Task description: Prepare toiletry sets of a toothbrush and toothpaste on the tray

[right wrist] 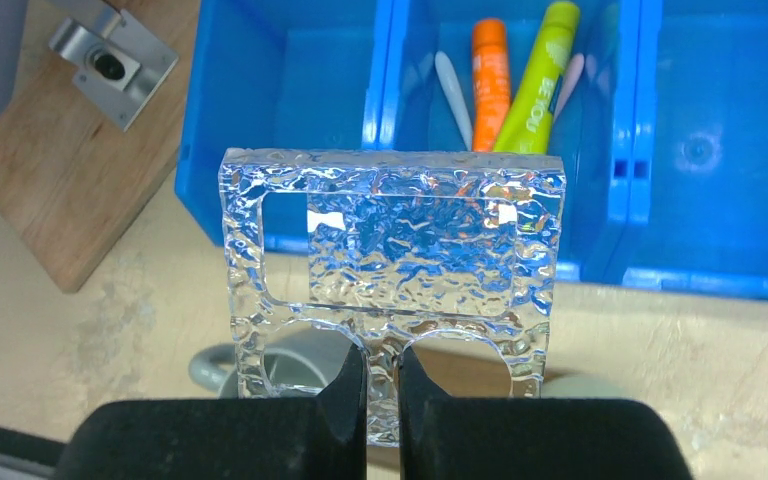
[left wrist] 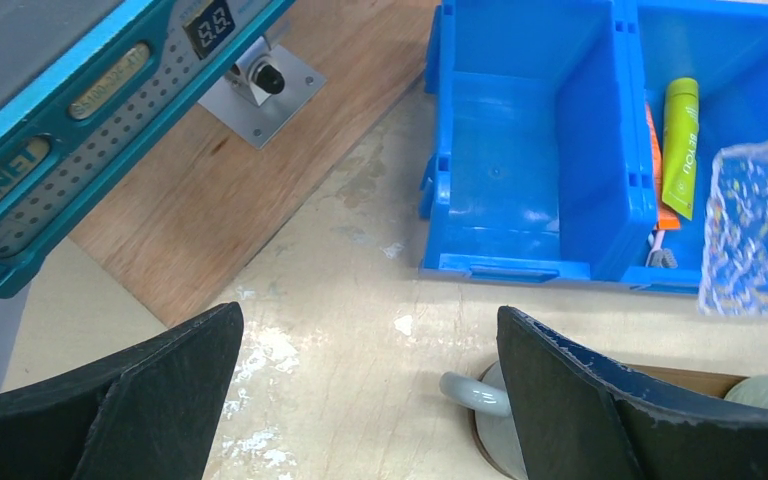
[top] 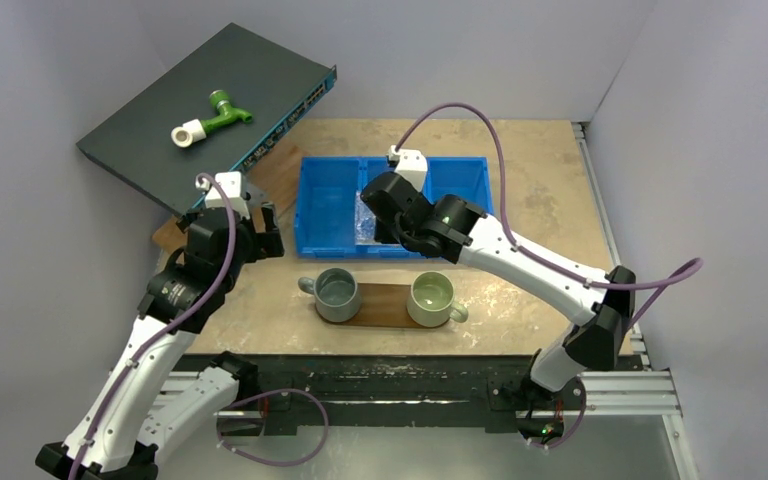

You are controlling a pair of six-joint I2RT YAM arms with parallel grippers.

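Right gripper (right wrist: 382, 362) clamped on clear textured slab (right wrist: 400, 240), held over near wall of blue bin (right wrist: 388, 120). Left gripper (left wrist: 368, 335) spread wide, empty, left of bin. Tray (top: 385, 308) lies just before bin. Lime-green tube (right wrist: 535, 85), orange tube (right wrist: 490, 80), toothbrushes (right wrist: 453, 90) lie in bin's middle compartment. Slab, possibly holder, judged being brought out; next, set on tray, toothbrush grasped.

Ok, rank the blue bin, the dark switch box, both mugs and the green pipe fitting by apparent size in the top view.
1. dark switch box, largest
2. blue bin
3. left mug and right mug: they look alike, so no ranking between them
4. green pipe fitting, smallest
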